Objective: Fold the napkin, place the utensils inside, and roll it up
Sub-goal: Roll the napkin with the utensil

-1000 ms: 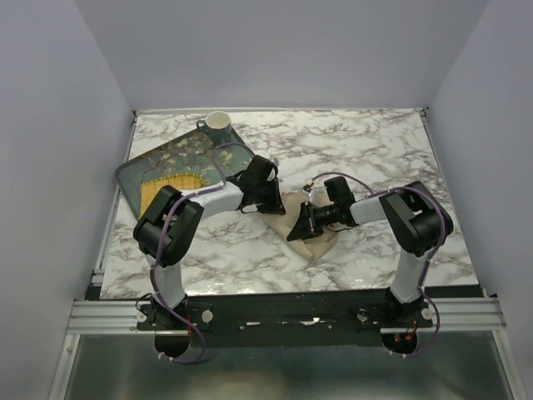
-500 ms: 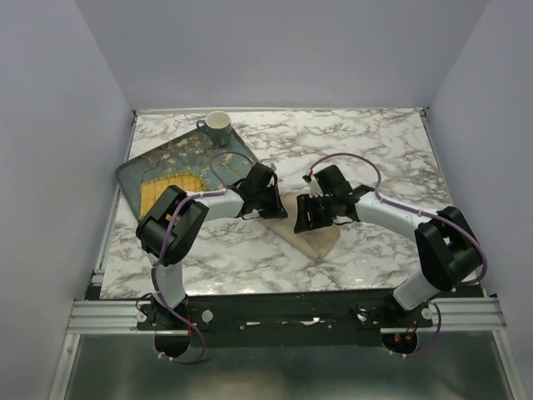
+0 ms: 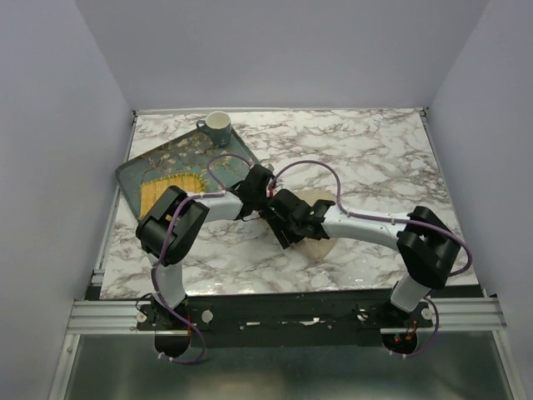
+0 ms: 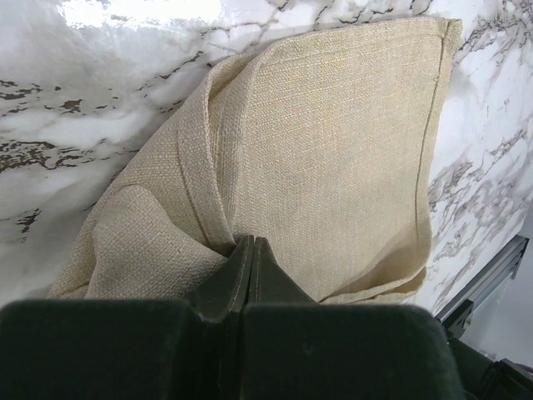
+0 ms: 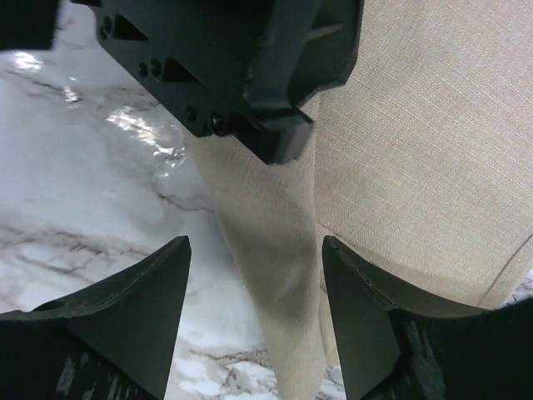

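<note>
The plain beige-tan cloth napkin (image 4: 333,167) lies folded on the marble just right of the dark teal floral tray (image 3: 166,154) — folding looks largely done, the utensils seem to be inside already, and rolling looks under way. The left gripper (image 4: 251,250) is clenched on a napkin pleat. The right gripper (image 5: 254,250) is released, astride a fold. The tray holds a yellow mat (image 3: 166,192) and, seemingly, a pale cup (image 3: 217,125) on its far corner — no spoon visible.
</note>
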`<move>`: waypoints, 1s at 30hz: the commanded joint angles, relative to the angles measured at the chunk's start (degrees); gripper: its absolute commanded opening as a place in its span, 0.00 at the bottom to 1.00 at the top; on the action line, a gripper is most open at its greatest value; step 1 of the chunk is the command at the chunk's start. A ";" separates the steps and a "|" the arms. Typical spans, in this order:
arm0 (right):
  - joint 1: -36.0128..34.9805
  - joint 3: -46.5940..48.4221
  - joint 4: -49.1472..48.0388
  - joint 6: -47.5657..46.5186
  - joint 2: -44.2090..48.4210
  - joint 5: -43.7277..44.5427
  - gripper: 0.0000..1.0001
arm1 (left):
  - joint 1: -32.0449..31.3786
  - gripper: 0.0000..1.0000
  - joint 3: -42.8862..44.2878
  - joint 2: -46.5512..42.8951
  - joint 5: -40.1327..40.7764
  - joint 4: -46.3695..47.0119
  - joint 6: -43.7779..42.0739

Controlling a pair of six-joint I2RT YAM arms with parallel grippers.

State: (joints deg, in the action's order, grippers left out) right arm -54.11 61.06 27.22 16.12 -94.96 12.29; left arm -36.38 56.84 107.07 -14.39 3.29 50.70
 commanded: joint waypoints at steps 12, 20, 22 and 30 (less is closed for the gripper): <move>-3.29 -4.26 -7.09 4.00 -6.39 11.09 0.42 | -0.27 0.00 -3.23 1.57 2.08 -9.78 -2.09; -2.50 -11.39 -9.82 5.94 -2.52 8.02 0.20 | 0.43 0.33 7.30 -5.63 6.13 -19.89 -12.10; -1.79 -13.23 -11.05 6.03 -1.38 5.65 0.17 | 0.96 0.38 9.51 -6.60 6.22 -22.44 -12.99; 1.98 -19.31 -18.77 4.98 1.88 -3.76 0.13 | 3.16 0.15 15.05 -5.39 1.22 -26.05 -16.50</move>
State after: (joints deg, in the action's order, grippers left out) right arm -53.63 46.63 7.20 20.56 -92.33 14.50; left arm -33.91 68.95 100.99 -10.13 -18.31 37.95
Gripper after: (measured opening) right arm 0.332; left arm 0.244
